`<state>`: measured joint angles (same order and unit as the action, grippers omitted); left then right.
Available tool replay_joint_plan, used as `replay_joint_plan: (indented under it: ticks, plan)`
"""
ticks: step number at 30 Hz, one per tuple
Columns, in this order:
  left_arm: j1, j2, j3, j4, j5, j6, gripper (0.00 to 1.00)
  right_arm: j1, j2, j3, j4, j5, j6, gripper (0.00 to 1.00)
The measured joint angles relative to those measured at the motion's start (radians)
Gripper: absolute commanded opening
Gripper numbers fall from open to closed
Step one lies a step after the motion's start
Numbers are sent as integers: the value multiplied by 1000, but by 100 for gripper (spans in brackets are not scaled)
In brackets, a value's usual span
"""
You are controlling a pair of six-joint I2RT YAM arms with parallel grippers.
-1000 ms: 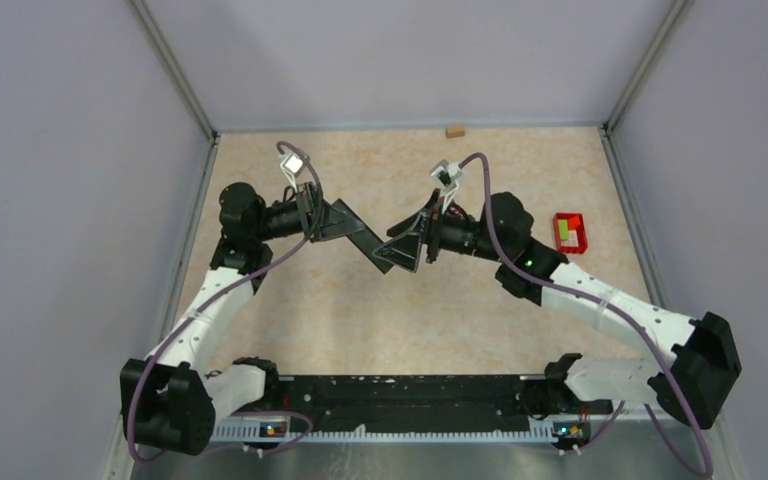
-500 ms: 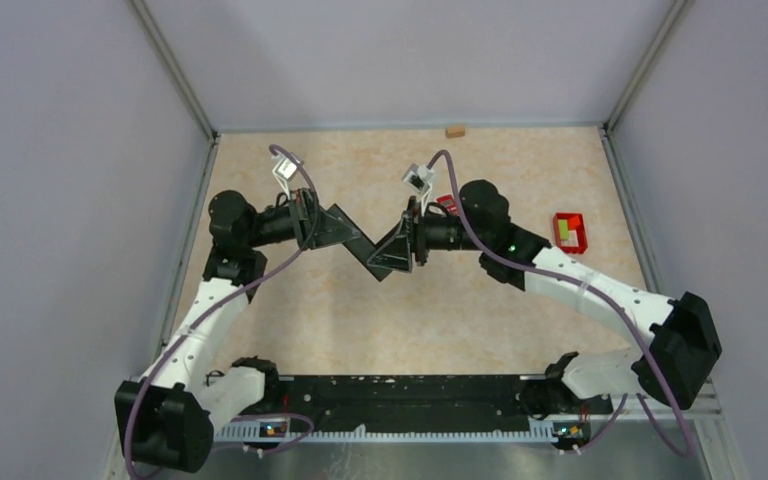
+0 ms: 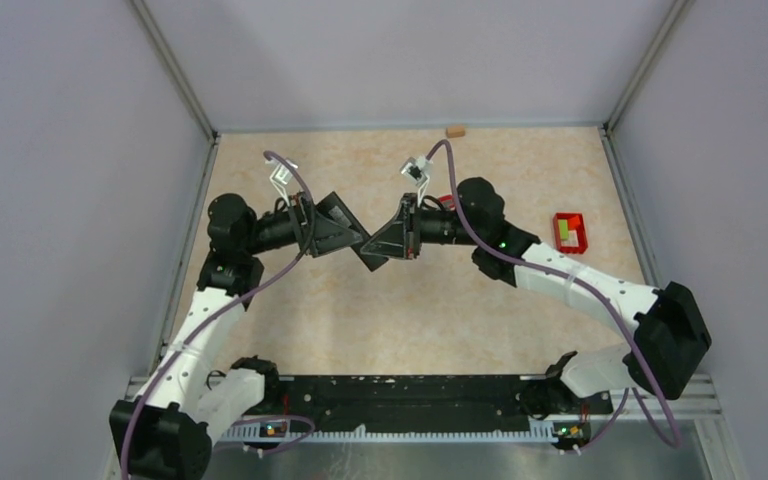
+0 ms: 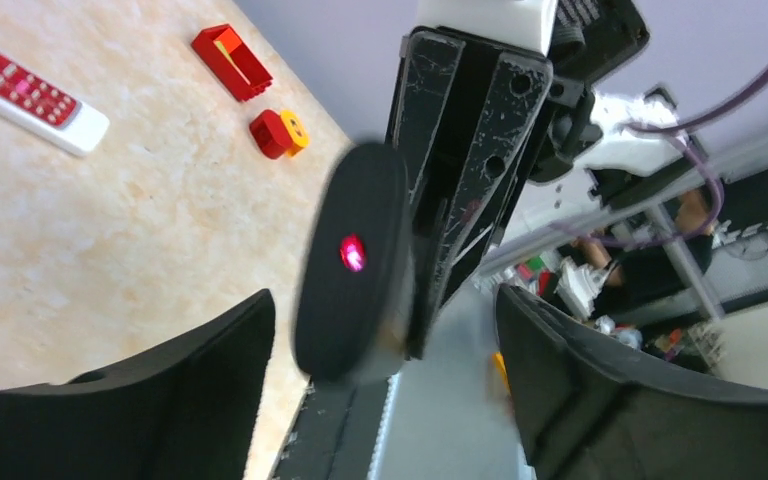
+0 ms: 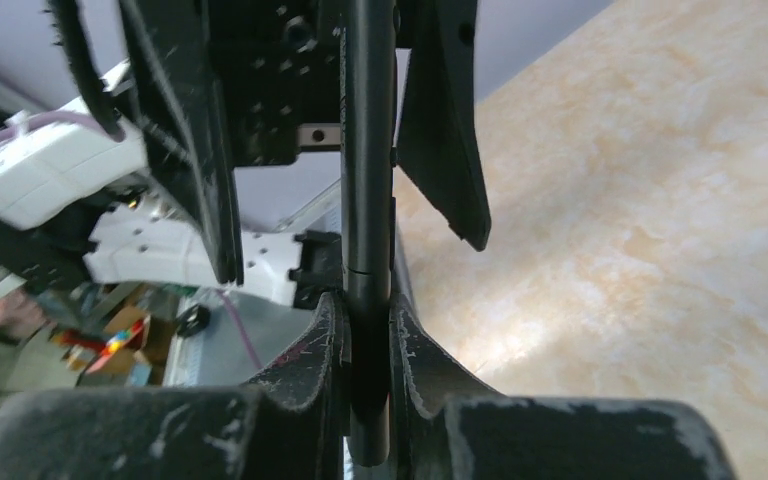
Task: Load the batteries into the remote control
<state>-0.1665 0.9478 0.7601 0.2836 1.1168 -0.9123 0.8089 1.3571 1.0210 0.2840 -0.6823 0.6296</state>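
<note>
1. Two robot arms: the left arm (image 3: pixel 195 325) and the right arm (image 3: pixel 580 288), each white with black joints.
2. Two grippers, one on each arm: the left gripper (image 4: pixel 382 300) and the right gripper (image 5: pixel 365 310). Each has two black fingers (image 4: pixel 210 360), so four in all.
3. Two remotes: one black remote (image 4: pixel 350 260), slim and dark, and one white remote (image 4: pixel 30 90) with a red face.
4. One red bin (image 3: pixel 569 232); the pale pieces inside it are too small to count.
5. One red-and-yellow piece (image 4: pixel 280 132).
6. One tan block (image 3: pixel 454 130).
7. One table (image 3: pixel 360 320) with a mottled beige top.
8. Three plain walls (image 3: pixel 400 60) around it.
</note>
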Motion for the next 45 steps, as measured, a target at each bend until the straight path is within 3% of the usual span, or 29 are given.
replay_joint_plan:
  ticks: [4, 8, 15, 19, 23, 38, 42, 45]
  plan:
    - [-7, -27, 20, -176, -120, 112, 99, 0, -10, 0, -38, 116, -28, 0]
    - [-7, -72, 35, -334, -312, 213, 99, 0, -47, 1, -183, 304, -111, 0]
    - [-7, -126, 40, -494, -562, 314, 99, -17, -52, 2, -526, 779, -235, 0]
    - [-6, -116, 40, -531, -602, 332, 99, -132, -25, -3, -665, 1020, -272, 0]
    - [-6, -100, 40, -543, -614, 336, 99, -261, 26, -39, -701, 1170, -309, 0]
    - [-6, -72, 42, -542, -591, 338, 99, -315, 415, 40, -647, 1313, -429, 0]
    - [-6, -62, 45, -542, -590, 340, 99, -315, 434, 71, -624, 1312, -439, 17]
    - [-6, -59, 45, -543, -590, 340, 99, -315, 451, 81, -608, 1306, -446, 22]
